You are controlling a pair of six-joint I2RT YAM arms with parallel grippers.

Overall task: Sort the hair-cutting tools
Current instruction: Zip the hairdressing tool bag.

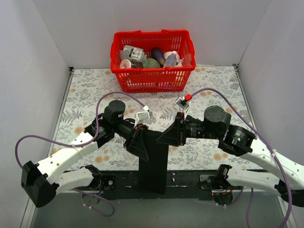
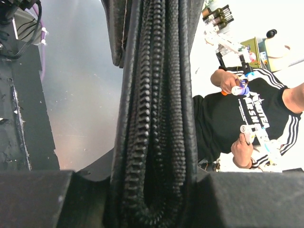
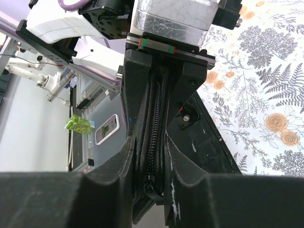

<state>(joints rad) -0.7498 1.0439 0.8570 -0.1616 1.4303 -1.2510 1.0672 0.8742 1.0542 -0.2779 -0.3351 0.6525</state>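
1. Top external view: the left fingers (image 1: 138,141) and the right fingers (image 1: 172,134) meet at the middle of the floral tabletop (image 1: 85,90), pressing from opposite sides on a black zippered case (image 1: 153,164). The case shows as a narrow dark strip running from between them toward the arm bases. A red basket (image 1: 152,78) stands at the far edge, well apart, with bottles (image 1: 157,56) and packets inside. The scissors and comb are not in sight, and I cannot tell where they lie.
2. Left wrist view: the left fingers (image 2: 42,199) are closed on the case (image 2: 156,114), whose zipper edge fills the gap between them and runs up the frame. A person in a black shirt (image 2: 237,118) sits in the background.
3. Right wrist view: the right fingers (image 3: 80,197) clamp the same zipped edge of the case (image 3: 154,109). Opposite, the left fingers (image 3: 137,71) grip the far end. The floral tabletop (image 3: 266,71) lies to the right. No scissors or comb show in either wrist view.
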